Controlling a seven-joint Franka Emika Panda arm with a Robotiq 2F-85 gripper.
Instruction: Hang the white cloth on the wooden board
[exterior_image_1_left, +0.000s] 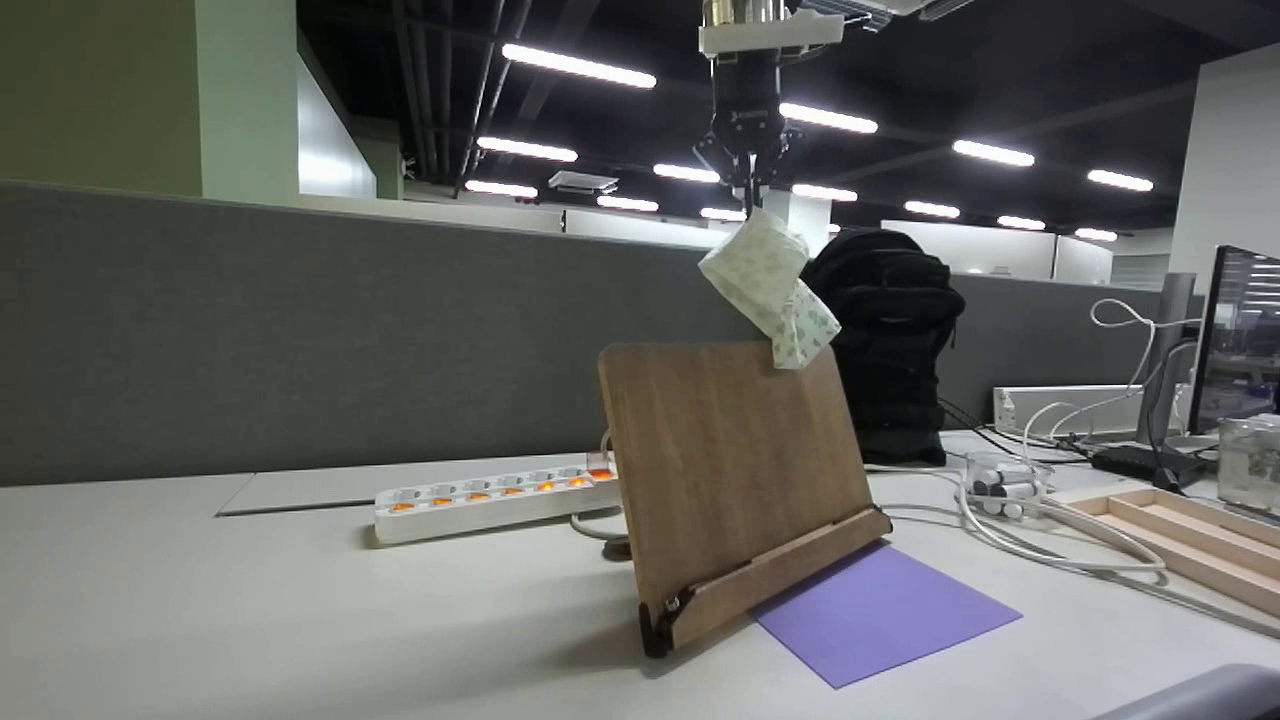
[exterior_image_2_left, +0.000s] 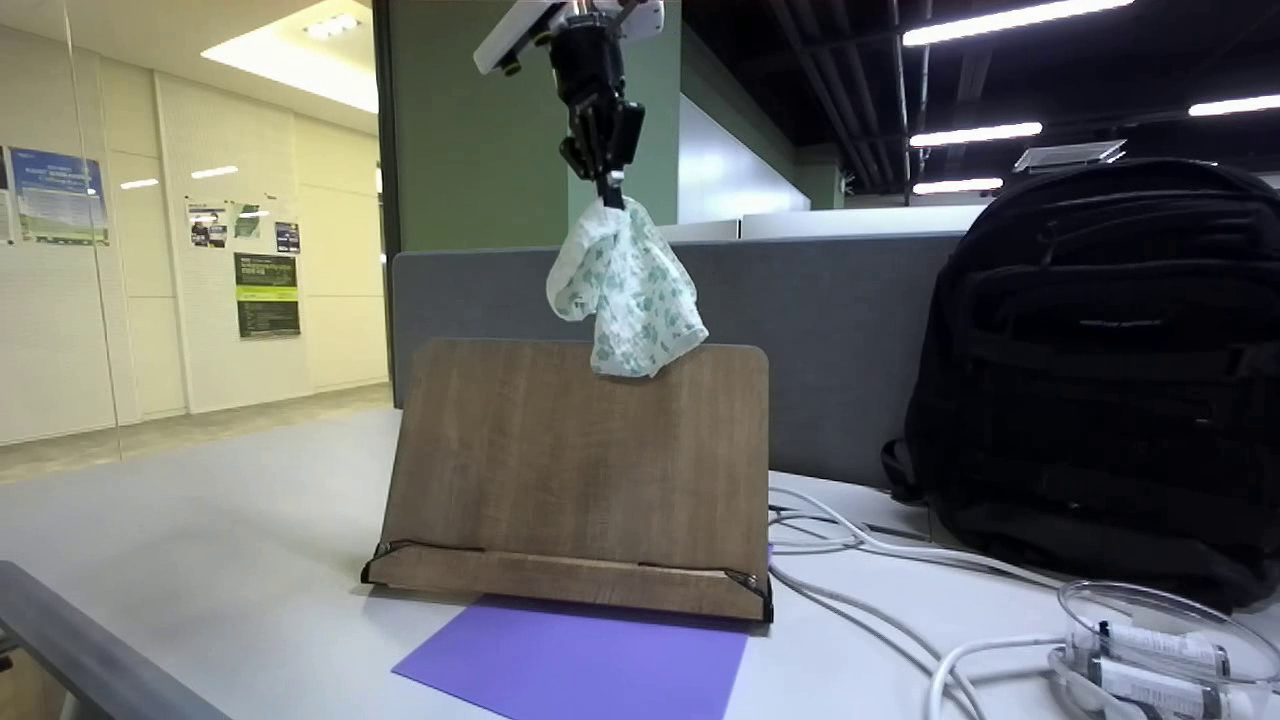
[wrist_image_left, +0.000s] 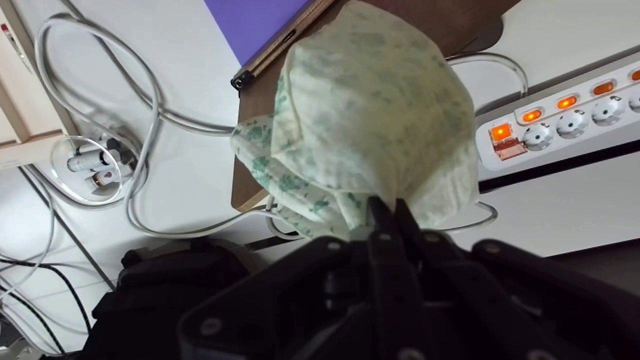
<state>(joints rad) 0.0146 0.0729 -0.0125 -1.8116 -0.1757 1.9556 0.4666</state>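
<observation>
Cloth (exterior_image_2_left: 633, 295) hangs below the pincer (exterior_image_2_left: 611, 196) clamped on it, loose end overlapping the top of the board (exterior_image_2_left: 580, 460) in both exterior views, inward from the bench's (exterior_image_2_left: 230, 540) far edge.

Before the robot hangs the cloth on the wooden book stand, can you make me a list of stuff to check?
1. Gripper shut on the green-patterned white cloth: ok, pinched near its top.
2. Wooden book stand standing on the table: ok, it leans back.
3. Cloth's lower end overlapping the stand's top edge: ok, seen in both exterior views.
4. Cloth touching the stand: cannot tell.
5. Cloth draped over the top edge: not ok, most of it hangs above.
6. Cloth clear of the black backpack: ok, an exterior view shows a gap.
</observation>
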